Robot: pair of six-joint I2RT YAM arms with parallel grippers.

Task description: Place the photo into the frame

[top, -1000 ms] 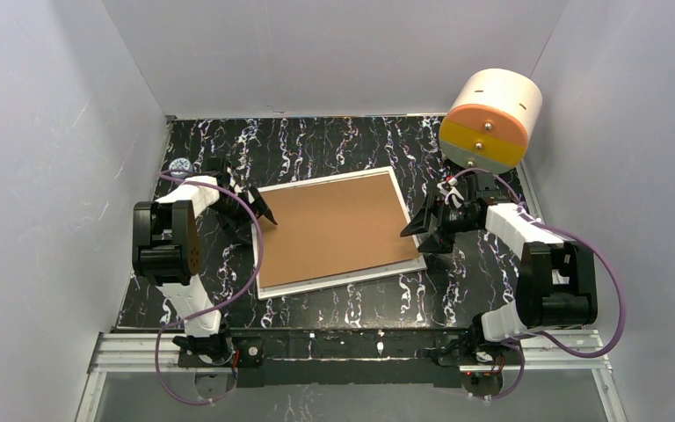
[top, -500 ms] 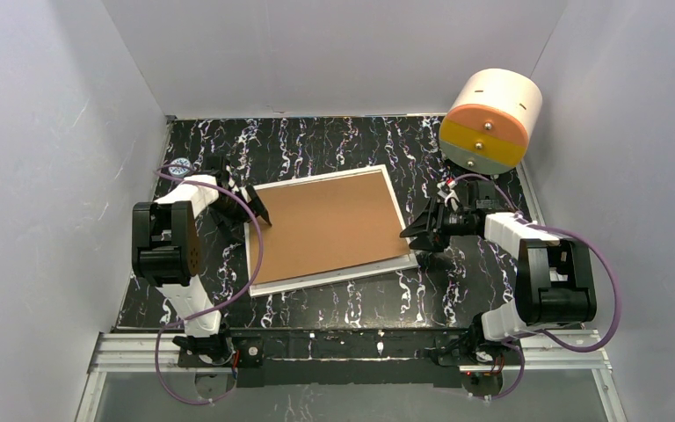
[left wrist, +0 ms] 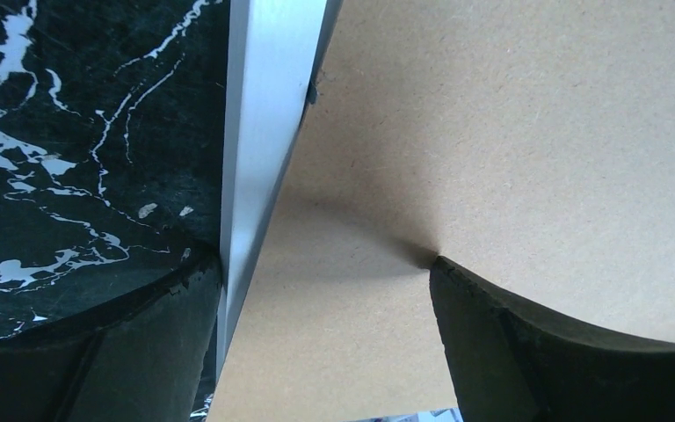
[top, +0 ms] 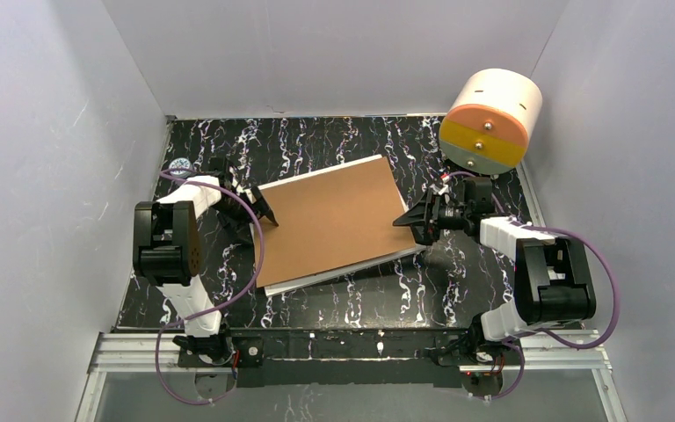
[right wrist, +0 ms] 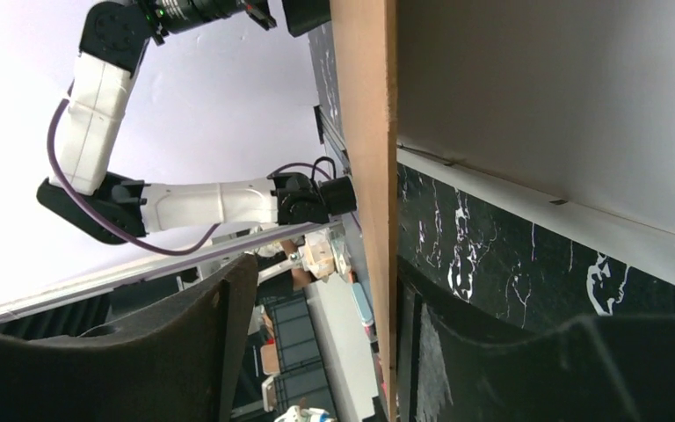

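While aslant, the frame (top: 330, 224) between left fingers (left wrist: 510, 352) and right fingers (right wrist: 141, 352).

The black-and-white left arm (top: 165, 251) and its twin, the right arm (top: 552, 281), share one build: blocky black joint housings between smooth white shell links, a thin purple cable (top: 260, 242) looping along each, and dull black, curved, wedge-shaped fingers (left wrist: 527, 352); a brown dotted panel marks the left housing

A white-and-orange drum (top: 490, 120) sits tilted at the far right of the black marbled table (top: 334, 141)
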